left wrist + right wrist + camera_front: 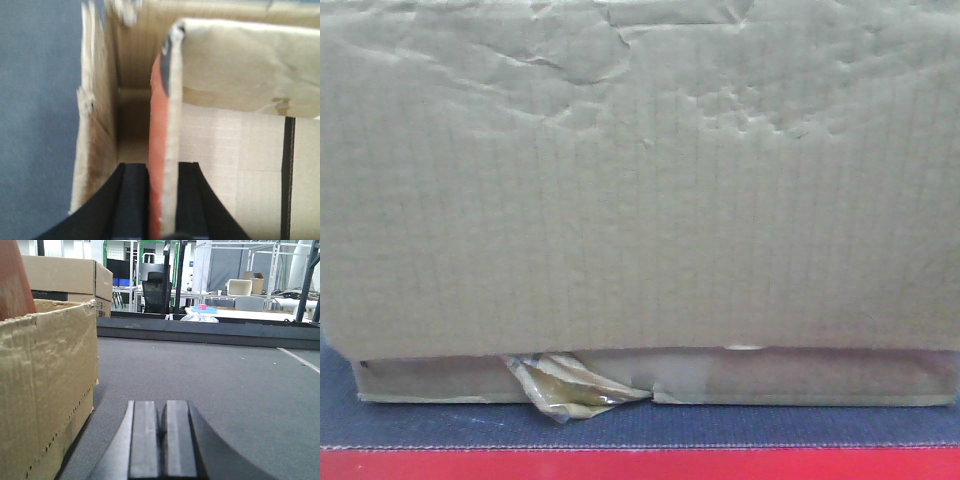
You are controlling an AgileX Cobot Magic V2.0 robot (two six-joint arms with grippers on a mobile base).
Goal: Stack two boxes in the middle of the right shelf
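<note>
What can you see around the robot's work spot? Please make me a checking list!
Surface: dark grey deck with a red rim.
Job's things: red box sits in the open cardboard box; a tape scrap pokes out under the front flap. Steel racks are seen in the background.
Clutter: nothing seen.
Grippers: left pincer is clamped on a box flap; right pincer is shut and empty, low near the deck.
Cables: nothing seen.
Surroundings: office chair, white table, another cardboard box behind.

text: none legible | labels: none | surfaces checked: cardboard, deck
</note>
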